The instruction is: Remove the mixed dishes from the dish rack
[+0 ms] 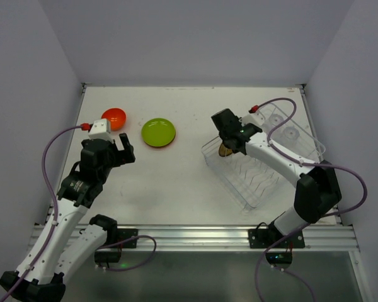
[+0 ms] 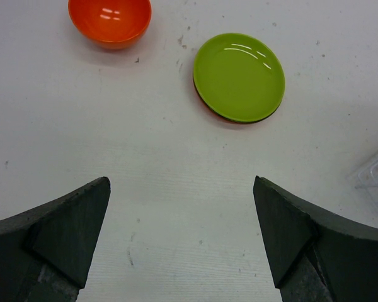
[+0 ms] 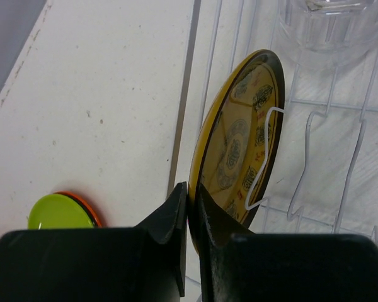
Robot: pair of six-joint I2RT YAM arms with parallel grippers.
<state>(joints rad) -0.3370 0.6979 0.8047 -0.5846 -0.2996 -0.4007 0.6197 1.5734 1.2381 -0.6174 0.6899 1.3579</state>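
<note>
A: Patterned plate (image 3: pixel 239 145), where?
B: On edge in the dish rack (image 1: pixel 258 179), right hand (image 3: pixel 189 195) clenched on its rim, mostly hiding it from above.
A: And the left hand (image 2: pixel 181 189)?
B: Released above the table (image 2: pixel 63 126). The orange plate (image 2: pixel 205 104) is just a sliver under the lime green plate (image 2: pixel 239 75).

A white table (image 1: pixel 189 189) fills the booth, its top flecked with small dark specks and faint scuffs. Toward ten o'clock from its middle sits an orange bowl (image 1: pixel 113 117), mouth up, near the left edge. Between three and four o'clock from the bowl, close by but not touching it, lies a green plate (image 1: pixel 158 133); it rests on an orange plate (image 3: pixel 94 211), of which only a thin rim shows beneath. At three o'clock stands the clear rack (image 1: pixel 258 182), set askew, one end toward the far right corner. A metal rail (image 1: pixel 195 236) runs along the six o'clock edge.
</note>
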